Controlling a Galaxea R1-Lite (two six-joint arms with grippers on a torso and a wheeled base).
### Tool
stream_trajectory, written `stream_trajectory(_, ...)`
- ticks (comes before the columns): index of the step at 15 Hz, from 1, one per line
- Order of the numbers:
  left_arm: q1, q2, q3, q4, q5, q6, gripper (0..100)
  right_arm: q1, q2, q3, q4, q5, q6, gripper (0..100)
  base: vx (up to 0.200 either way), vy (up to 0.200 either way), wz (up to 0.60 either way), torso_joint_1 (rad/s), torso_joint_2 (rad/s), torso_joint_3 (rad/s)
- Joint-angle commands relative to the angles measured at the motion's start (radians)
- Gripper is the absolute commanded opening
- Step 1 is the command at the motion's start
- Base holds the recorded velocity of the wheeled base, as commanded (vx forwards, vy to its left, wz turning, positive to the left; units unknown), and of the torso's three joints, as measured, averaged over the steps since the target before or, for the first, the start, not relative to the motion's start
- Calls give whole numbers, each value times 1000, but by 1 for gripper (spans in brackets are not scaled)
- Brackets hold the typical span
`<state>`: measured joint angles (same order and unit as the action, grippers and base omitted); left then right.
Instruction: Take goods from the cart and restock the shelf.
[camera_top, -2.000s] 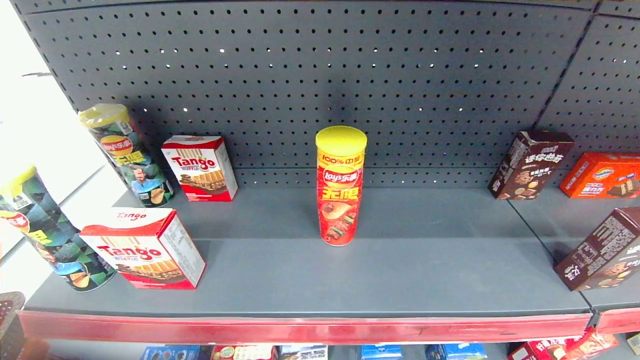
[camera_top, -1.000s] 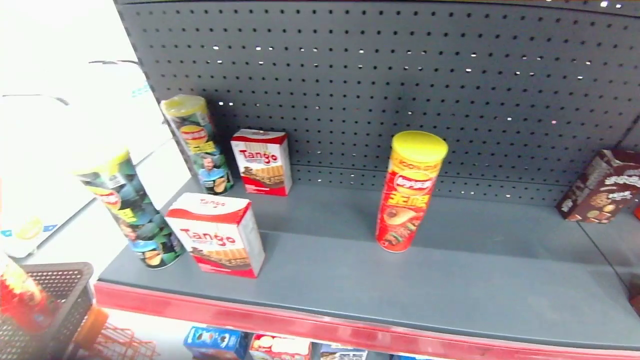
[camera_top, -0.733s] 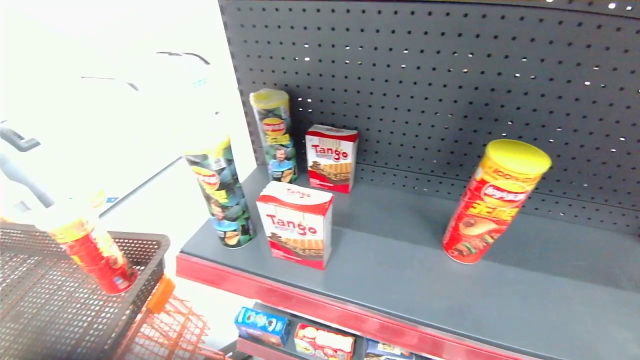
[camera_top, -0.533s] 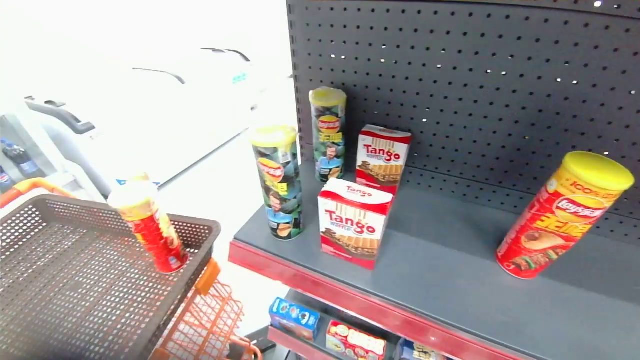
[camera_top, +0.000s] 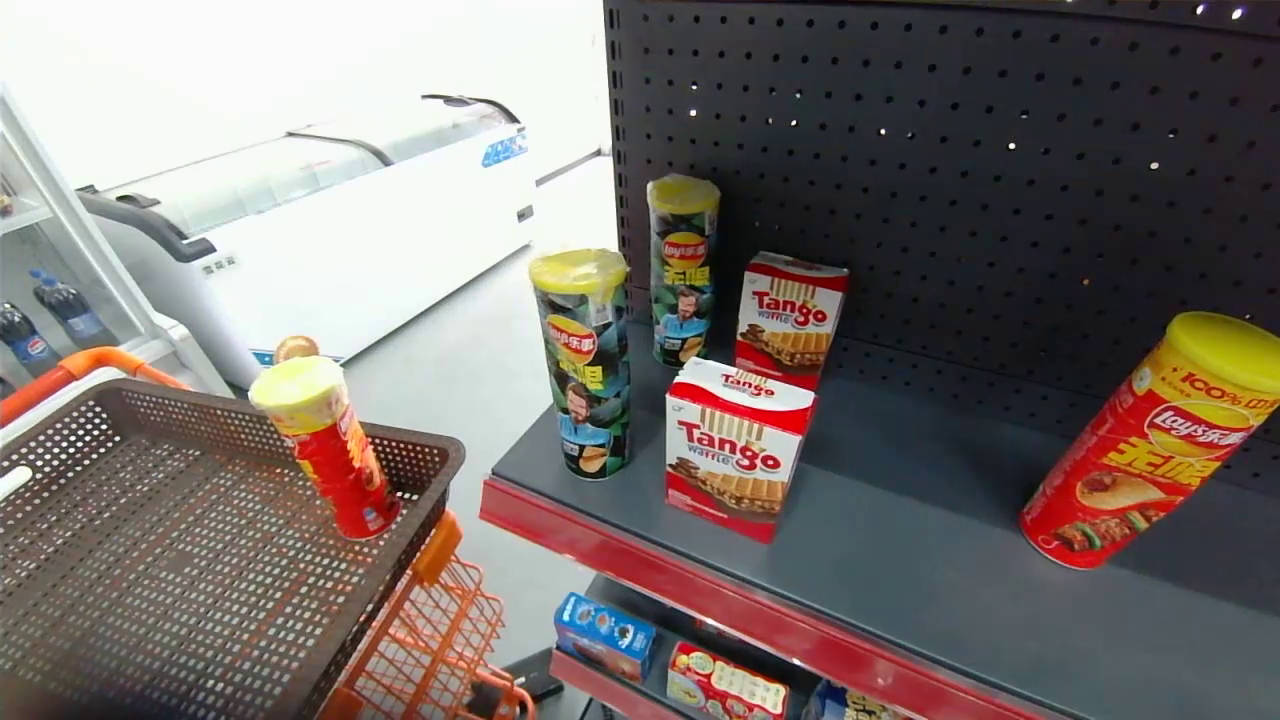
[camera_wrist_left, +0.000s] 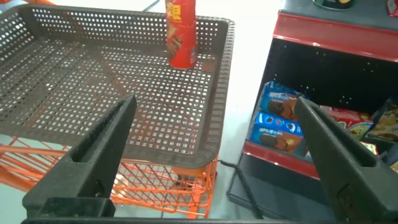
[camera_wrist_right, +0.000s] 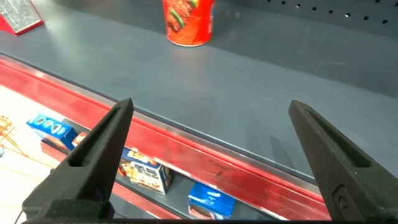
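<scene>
Your left gripper (camera_wrist_left: 212, 102), wide open and empty, faced the brown mesh cart basket (camera_wrist_left: 74, 68) holding a red yellow-lidded crisp can (camera_wrist_left: 181, 34). Your right gripper (camera_wrist_right: 211, 104), equally spread and empty, faced the grey metal shelf (camera_wrist_right: 261, 81) and its second red can (camera_wrist_right: 189, 22).

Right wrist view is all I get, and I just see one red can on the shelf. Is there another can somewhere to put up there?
Observer: Yes. A second red can stands upright in the cart basket, off to the left of the shelf.
Operator: Is the other pincer near it?
Observer: The left pincer hangs open above the basket, apart from that can and not touching it.
Operator: What else is up on the shelf?
Observer: A green can stands near the left front corner, and a second green can stands behind it by the back panel.
</scene>
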<state>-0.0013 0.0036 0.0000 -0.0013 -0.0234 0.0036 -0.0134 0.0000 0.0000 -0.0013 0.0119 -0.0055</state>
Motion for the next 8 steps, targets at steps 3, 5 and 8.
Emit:
stream_trajectory(3, 0, 1, 0, 0, -1, 1, 100, 0, 2, 0, 0, 0, -1, 100, 0, 0, 0, 0, 0, 0)
stream_trajectory(5, 1, 1, 0, 0, 7, 3, 100, 0, 2, 0, 0, 0, -1, 100, 0, 0, 0, 0, 0, 0)
stream_trajectory(8, -6, 197, -218, 40, 42, 39, 100, 0, 2, 0, 0, 0, -1, 100, 0, 0, 0, 0, 0, 0)
